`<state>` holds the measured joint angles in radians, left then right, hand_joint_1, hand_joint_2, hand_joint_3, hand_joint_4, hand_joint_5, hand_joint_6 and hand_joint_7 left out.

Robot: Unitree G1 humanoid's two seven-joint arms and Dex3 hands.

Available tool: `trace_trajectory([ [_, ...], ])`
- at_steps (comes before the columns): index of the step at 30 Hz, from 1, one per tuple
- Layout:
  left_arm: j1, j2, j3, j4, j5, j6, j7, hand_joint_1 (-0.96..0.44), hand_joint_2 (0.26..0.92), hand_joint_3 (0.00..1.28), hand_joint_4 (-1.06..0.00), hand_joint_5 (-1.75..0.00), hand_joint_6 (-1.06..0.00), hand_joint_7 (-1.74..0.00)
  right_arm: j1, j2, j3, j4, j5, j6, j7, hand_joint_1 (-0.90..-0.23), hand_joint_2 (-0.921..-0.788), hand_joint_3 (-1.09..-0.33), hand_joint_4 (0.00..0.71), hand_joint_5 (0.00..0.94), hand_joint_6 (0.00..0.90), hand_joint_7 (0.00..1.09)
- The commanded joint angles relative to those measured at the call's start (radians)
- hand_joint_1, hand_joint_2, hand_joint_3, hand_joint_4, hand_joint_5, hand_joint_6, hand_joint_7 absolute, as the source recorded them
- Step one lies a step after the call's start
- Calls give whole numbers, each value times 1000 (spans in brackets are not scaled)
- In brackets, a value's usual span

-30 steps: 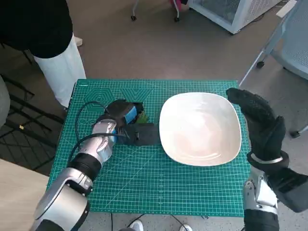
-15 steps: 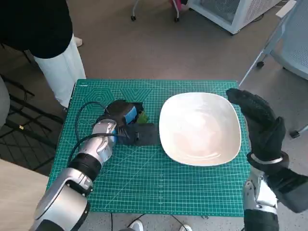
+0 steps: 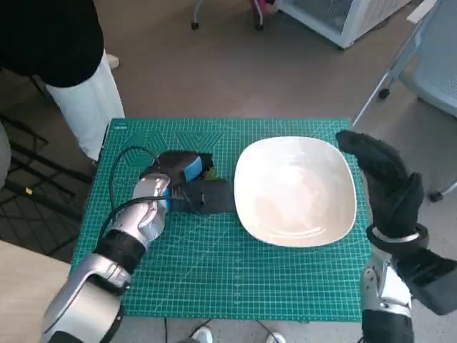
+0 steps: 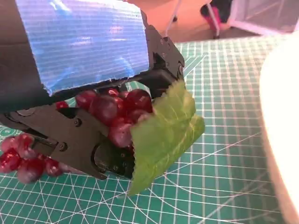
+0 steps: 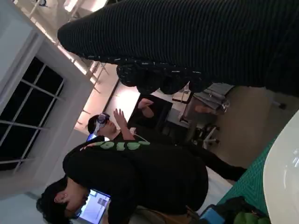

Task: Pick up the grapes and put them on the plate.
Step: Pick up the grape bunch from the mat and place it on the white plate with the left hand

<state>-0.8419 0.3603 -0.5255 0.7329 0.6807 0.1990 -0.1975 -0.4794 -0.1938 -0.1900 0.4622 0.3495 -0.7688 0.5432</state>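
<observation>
Over the last second I see almost no change: the whole head view has shifted slightly, so that is the camera, not the things. My left hand (image 4: 88, 93) still grips the grapes (image 4: 114, 114) and their green leaf (image 4: 163, 128) low over the green mat (image 3: 214, 271), just beside the plate (image 3: 296, 189); the carry looks not yet begun. My right hand (image 3: 382, 179) stays raised with fingers spread, holding nothing. No writing I can read.
</observation>
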Motion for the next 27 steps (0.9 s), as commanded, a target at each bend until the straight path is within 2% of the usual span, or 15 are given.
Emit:
trace_trajectory([
  [1,39,52,29,-183,30,46,-24,1,920,91,-681,-1219,-583,-1164,4,6,2,14,-2,5,-2,-576,-921,-682,199,0,-1,376],
  [6,77,85,59,-334,47,71,-35,1,920,65,-719,-1187,-606,-1132,1,8,1,19,-2,5,-3,-577,-921,-683,197,0,-1,374],
  [15,125,129,101,-533,79,84,-48,2,920,63,-700,-1226,-634,-1083,-4,13,-1,24,1,4,-4,-581,-921,-681,199,1,-1,377],
  [27,143,135,125,-623,115,87,-54,2,920,61,-698,-1252,-650,-1043,-12,17,-3,33,-1,-3,-6,-583,-921,-681,199,1,-1,377],
])
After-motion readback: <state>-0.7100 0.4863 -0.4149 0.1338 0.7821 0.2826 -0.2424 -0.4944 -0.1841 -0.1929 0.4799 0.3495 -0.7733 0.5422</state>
